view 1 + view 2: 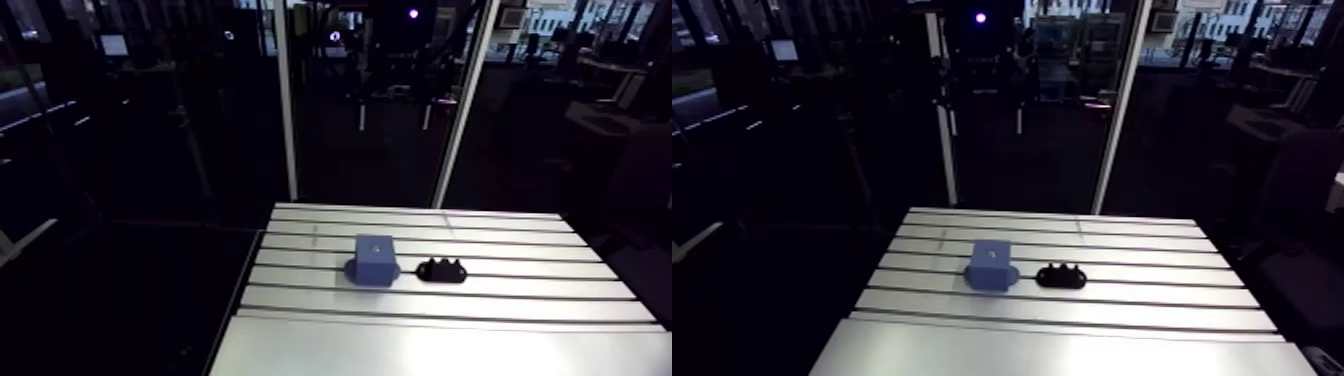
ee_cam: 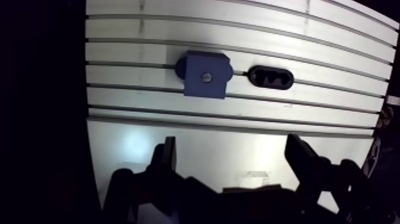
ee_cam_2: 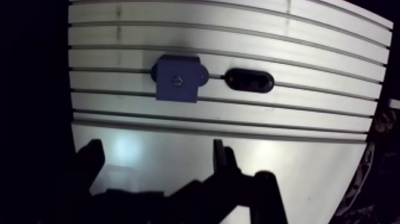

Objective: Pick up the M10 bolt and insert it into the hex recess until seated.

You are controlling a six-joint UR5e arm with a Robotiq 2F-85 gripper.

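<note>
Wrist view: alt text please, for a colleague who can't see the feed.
The gripper hangs open and empty above the slotted aluminium table. Ahead of it a blue block with a small grey spot in its top sits beside a black oval piece, the two apart.

Grey dot [image 2: 206, 77] on blue block [image 2: 195, 87] (bolt? recess?) too small to ID.

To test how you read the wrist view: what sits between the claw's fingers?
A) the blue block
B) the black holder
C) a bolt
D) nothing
D: the claw stands open over the slotted table, while the blue block and the black holder lie ahead of it, side by side.
</note>
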